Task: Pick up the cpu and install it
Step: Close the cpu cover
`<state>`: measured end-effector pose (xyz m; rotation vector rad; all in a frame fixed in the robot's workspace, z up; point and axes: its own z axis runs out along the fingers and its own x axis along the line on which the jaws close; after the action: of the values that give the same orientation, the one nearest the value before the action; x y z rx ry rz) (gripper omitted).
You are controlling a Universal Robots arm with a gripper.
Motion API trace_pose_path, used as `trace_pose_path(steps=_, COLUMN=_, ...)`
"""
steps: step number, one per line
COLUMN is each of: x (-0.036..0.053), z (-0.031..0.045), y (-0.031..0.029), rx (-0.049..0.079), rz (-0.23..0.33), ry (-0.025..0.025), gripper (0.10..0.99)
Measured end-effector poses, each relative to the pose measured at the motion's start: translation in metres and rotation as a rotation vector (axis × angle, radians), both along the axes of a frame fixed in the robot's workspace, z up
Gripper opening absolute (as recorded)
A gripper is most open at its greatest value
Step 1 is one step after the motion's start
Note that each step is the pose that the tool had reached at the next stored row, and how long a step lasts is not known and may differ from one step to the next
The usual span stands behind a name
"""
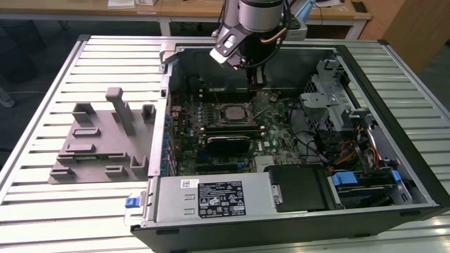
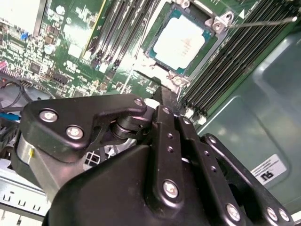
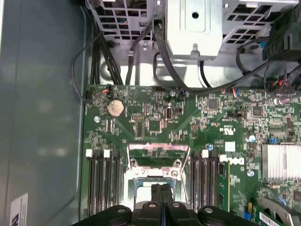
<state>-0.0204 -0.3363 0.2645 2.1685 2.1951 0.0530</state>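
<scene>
Black linkage plates of the gripper crowd the foreground in the second wrist view. Its two fingers are pressed flat together and grip nothing. Just past the fingertips lies the cpu, pale silver top up, flat inside the socket frame on the green motherboard, so it looks seated rather than waiting to be fetched. A thin retention lever sticks out from one corner of the socket, and the frame looks unclamped, though I cannot be sure. The chip is square, so it has no long axis to line up with. What matters is offset: the tips hang over the socket's edge, on the side towards the exterior view's right. They stand clear of the chip, which is towards the exterior view's left. How high the tips stand above the board I cannot tell. Grey holder blocks stand on the slatted table, well apart from the arm.
</scene>
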Motion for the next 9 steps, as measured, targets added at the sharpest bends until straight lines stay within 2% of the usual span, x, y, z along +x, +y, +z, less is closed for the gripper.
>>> trace_pose_path(steps=9, x=0.0151, z=0.0, y=0.0001, rx=0.0, rz=0.0, ry=0.0, gripper=0.106)
